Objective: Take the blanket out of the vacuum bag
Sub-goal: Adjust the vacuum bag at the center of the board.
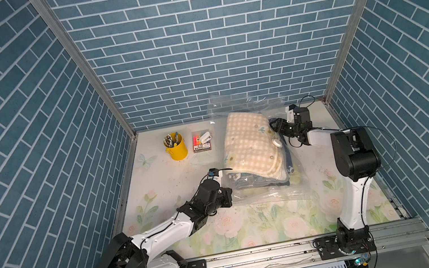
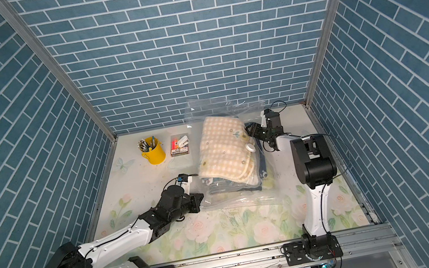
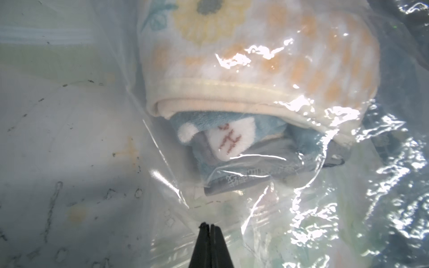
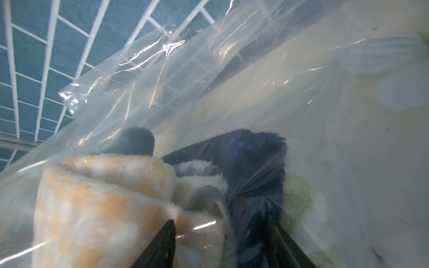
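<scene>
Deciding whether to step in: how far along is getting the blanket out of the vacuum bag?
Done: nothing visible; the blanket lies inside the vacuum bag. In hand: the left gripper is shut at the bag's near plastic, and the right gripper straddles blanket folds through the plastic. Left: pulling the blanket out.
</scene>
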